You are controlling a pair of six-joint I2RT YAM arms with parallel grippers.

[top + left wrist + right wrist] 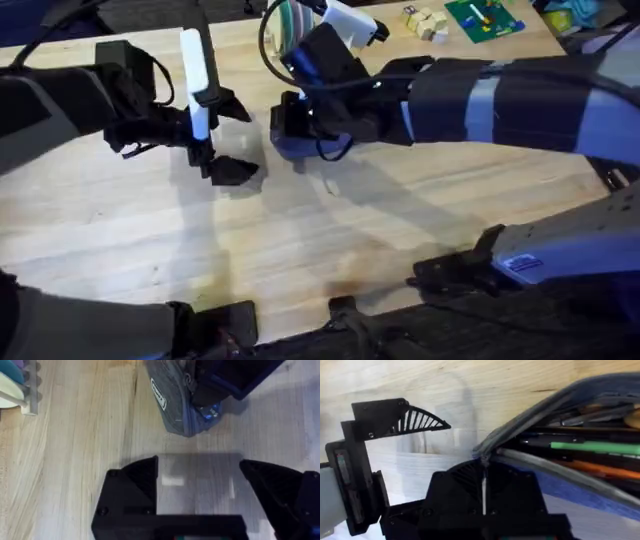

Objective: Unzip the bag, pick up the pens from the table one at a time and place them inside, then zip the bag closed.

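Note:
The blue-grey bag (300, 148) lies on the table (330, 230) near the middle, its zipper partly open. Inside the bag (600, 395) lie several pens, among them a green pen (595, 446) and an orange pen (600, 467). My right gripper (484, 472) is shut on the zipper pull at the bag's end and covers most of the bag from above (290, 125). A short way from that end of the bag (177, 405), my left gripper (200, 485) (238, 138) hangs low over the table, open, with only bare wood between its fingers; overhead it is left of the bag.
Along the table's far edge stand a striped object (290, 25), small wooden blocks (425, 22) and a green board (483, 18). A pale rack (27, 390) shows in the left wrist view. Bare wood stretches in front of the bag.

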